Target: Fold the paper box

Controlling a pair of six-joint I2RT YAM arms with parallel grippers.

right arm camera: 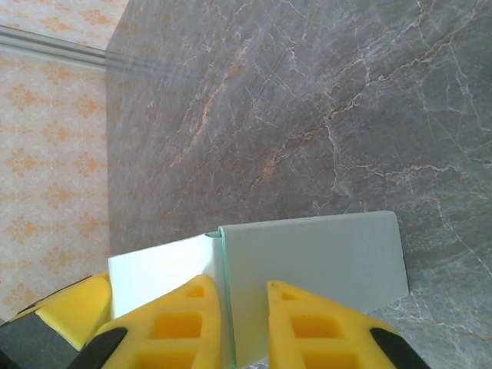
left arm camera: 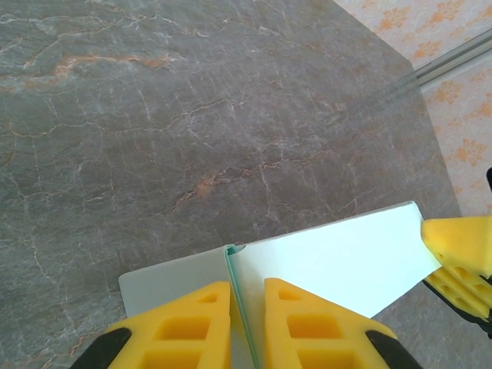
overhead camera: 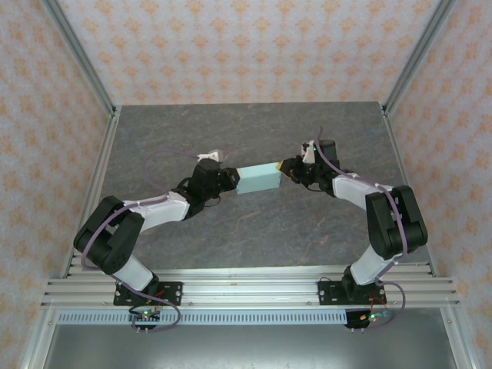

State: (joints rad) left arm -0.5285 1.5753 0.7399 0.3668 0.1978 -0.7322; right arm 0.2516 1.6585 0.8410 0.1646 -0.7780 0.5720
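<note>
While the paper box was at mid-table between the arms, seemingly formed into a shallow box, the left gripper pinched its left end wall and the right gripper its right; final flaps likely remained to tuck.

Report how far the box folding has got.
Done: the paper box looks folded into a small rectangular block. In hand: the left gripper and the right gripper each pinch a card edge at opposite ends. Left to do: flap closure cannot be seen; likely tucking, then release.
</note>
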